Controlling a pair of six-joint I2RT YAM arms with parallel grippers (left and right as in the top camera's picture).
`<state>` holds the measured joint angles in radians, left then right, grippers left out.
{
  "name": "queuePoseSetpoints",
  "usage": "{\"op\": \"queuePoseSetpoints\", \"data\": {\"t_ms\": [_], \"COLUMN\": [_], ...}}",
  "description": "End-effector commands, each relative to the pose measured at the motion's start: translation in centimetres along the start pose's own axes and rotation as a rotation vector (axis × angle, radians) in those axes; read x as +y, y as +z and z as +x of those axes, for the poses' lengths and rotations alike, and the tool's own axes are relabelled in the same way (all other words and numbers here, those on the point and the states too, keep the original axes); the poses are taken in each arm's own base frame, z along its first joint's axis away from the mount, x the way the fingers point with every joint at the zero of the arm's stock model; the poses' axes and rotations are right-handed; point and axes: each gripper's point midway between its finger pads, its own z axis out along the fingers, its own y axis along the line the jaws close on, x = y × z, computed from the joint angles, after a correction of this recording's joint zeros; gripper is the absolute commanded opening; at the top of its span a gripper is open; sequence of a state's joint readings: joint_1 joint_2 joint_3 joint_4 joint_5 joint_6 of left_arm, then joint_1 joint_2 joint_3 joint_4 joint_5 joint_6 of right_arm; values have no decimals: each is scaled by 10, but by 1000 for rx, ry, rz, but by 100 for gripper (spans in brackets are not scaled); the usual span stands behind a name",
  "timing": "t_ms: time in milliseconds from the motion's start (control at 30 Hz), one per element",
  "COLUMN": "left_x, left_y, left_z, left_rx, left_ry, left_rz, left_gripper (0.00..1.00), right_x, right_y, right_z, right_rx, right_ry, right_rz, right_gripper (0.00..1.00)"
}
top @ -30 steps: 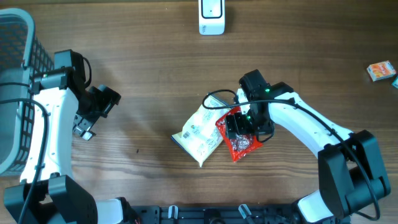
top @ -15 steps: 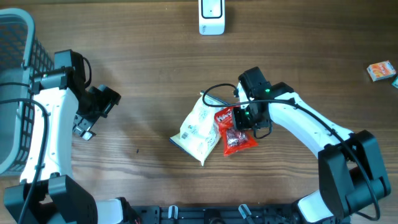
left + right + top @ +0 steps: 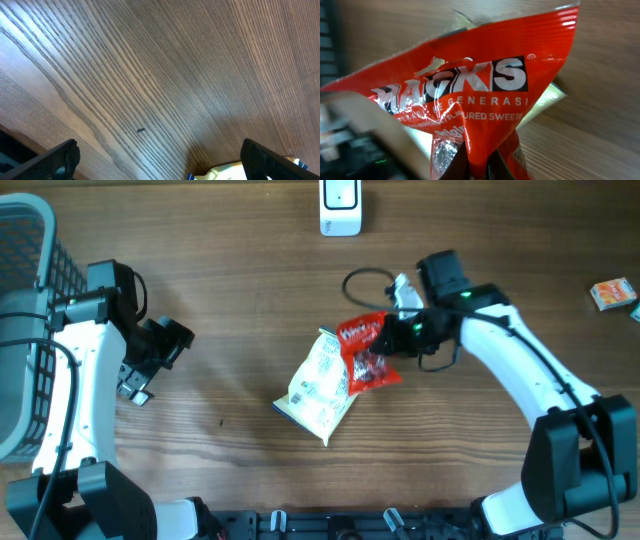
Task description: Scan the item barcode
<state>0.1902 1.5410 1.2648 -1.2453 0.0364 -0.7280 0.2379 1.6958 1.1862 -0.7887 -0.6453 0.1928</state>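
The red bag (image 3: pixel 365 352) hangs pinched in my right gripper (image 3: pixel 395 338), mid-bench, its near left edge overlapping the white pouch (image 3: pixel 318 388). The scanner (image 3: pixel 340 205) stands at the far edge of the bench (image 3: pixel 250 290). My left gripper (image 3: pixel 138 383) is spread wide, empty, beside the basket (image 3: pixel 20 330).

There is one desk (image 3: pixel 250 270). Two bags are in view: one red snack bag (image 3: pixel 365 352) and one pale bag (image 3: pixel 318 388). There is one white scanner (image 3: pixel 340 206), one grey basket (image 3: pixel 20 270) and one small orange box (image 3: pixel 612 293). Two robot arms are counted, one left arm (image 3: pixel 75 385) and one right arm (image 3: pixel 520 365).
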Motion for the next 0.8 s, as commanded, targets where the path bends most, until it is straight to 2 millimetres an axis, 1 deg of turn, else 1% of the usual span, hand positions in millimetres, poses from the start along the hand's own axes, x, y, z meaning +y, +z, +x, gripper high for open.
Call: {"op": "queuePoseSetpoints", "data": {"t_ms": [0,33,100,133,167,233,300,367,433,500,533,567,600,633,700,733,767], "left_x": [0,0,0,0,0,0,0,0,0,0,0,0,0,0,0,0,0], "left_y": [0,0,0,0,0,0,0,0,0,0,0,0,0,0,0,0,0], "left_z": [0,0,0,0,0,0,0,0,0,0,0,0,0,0,0,0,0], "left_rx": [6,6,6,6,6,6,5,6,6,5,6,6,6,6,6,6,6], "left_ry": [-13,-13,-13,-13,-13,-13,-13,-13,-13,-13,-13,-13,-13,-13,-13,-13,-13], "left_rz": [5,5,5,5,5,5,5,5,5,5,5,5,5,5,5,5,5], "left_gripper": [100,100,100,100,100,100,100,100,100,100,100,100,100,100,100,100,100], "right_x": [53,61,70,69,64,46,32,7,-14,-30,-47,-62,-68,-68,-66,-63,-63], "right_y": [-31,-39,-46,-45,-40,-22,-3,18,34,43,45,44,43,42,39,35,28], "right_z": [-13,-16,-19,-20,-20,-12,5,20,34,42,45,47,49,50,49,46,44], "right_rx": [-30,-38,-44,-46,-45,-22,19,46,57,54,42,33,34,36,46,57,64], "right_ry": [-54,-63,-68,-59,-46,11,49,115,178,212,241,257,261,261,231,213,219], "right_rz": [-406,-488,-558,-555,-520,-417,-354,-210,-102,-23,68,156,192,194,197,203,235], "right_gripper": [4,4,4,4,4,4,5,4,4,4,4,6,18,27,53,70,74]}}
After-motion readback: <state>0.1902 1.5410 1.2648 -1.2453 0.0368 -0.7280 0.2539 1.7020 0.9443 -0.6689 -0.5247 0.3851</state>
